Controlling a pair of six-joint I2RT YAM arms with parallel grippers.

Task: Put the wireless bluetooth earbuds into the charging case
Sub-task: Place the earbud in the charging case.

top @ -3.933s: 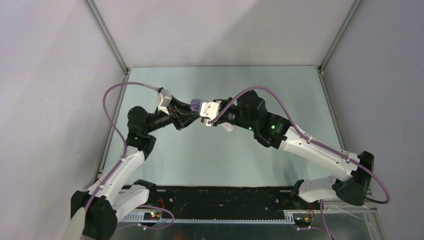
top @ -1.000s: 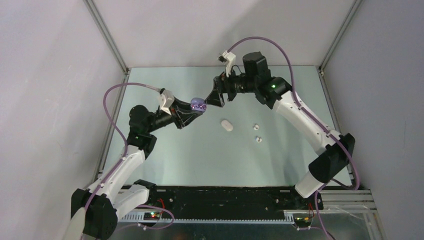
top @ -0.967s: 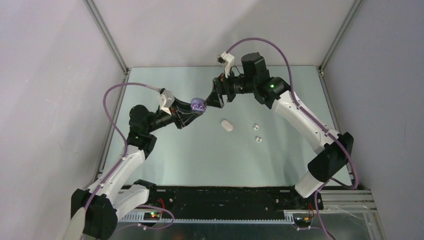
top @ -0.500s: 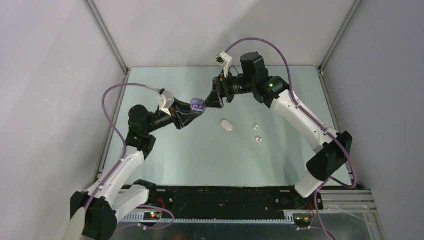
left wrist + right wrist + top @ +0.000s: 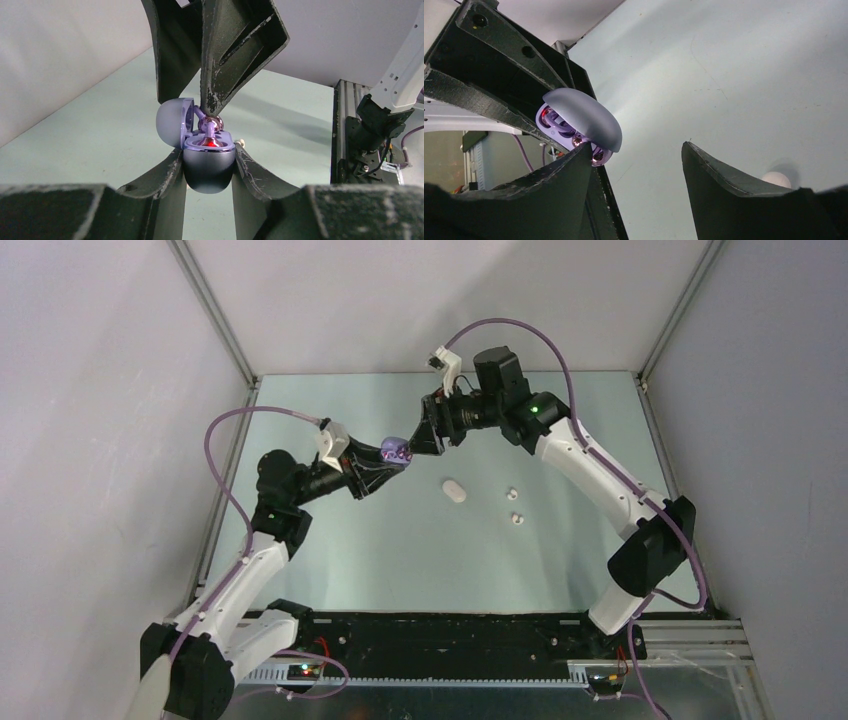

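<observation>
Right gripper [image 5: 636,147] edged closer, spread wide, empty, tip at bud [image 5: 210,127] in open case [image 5: 209,172]; left gripper [image 5: 209,150] clamps case

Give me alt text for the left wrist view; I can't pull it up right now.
The left claw grips an open lilac charging case from both sides, its lid swung left and a red light glowing inside. From above, a fingertip of the right claw rests on a lilac earbud seated in the case.
</observation>
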